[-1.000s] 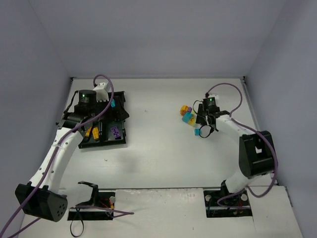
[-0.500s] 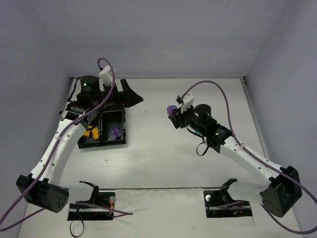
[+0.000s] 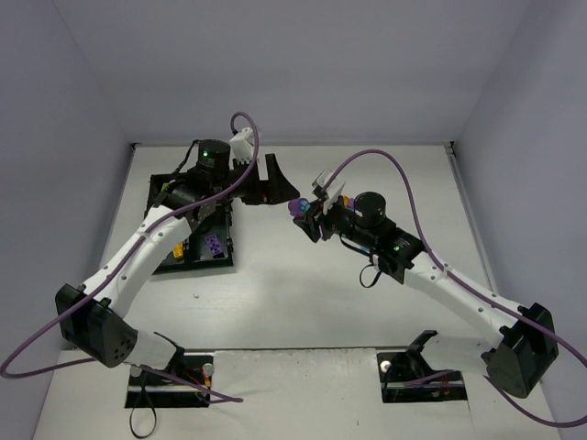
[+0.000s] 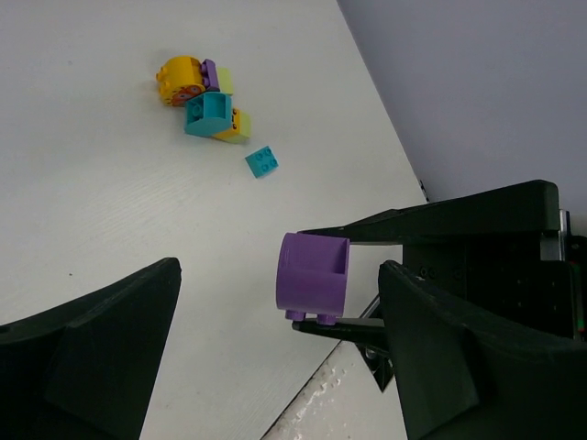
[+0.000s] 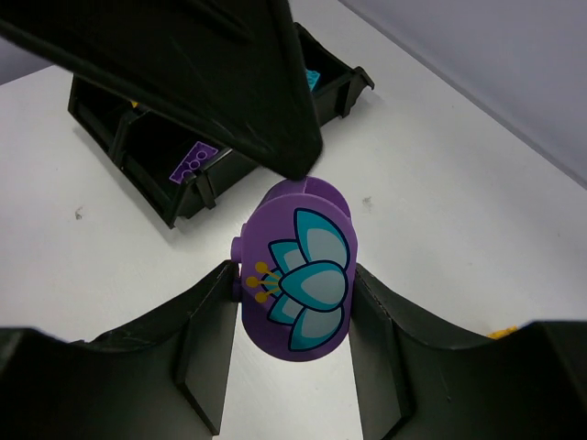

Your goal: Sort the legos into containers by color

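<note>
Oval purple piece (image 5: 295, 275), teal flower printed on its face, is up in the air right of the black tray (image 3: 188, 268), pinched upright in the right end effector (image 5: 293, 280). In the tray, a flat purple brick (image 3: 214, 244) lies near-right and an orange brick (image 3: 177, 249) near-left. Far right of the tray on the table (image 4: 92, 229) sits a loose cluster (image 4: 209, 115) of orange, cyan, purple and yellow-green, with a small cyan brick (image 4: 262, 161) just apart.

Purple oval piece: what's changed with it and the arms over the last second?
The right gripper took the purple oval piece from the brick pile and carried it left to mid-table. The left gripper swung right off the tray, open, toward it. The tray stayed put.
</note>
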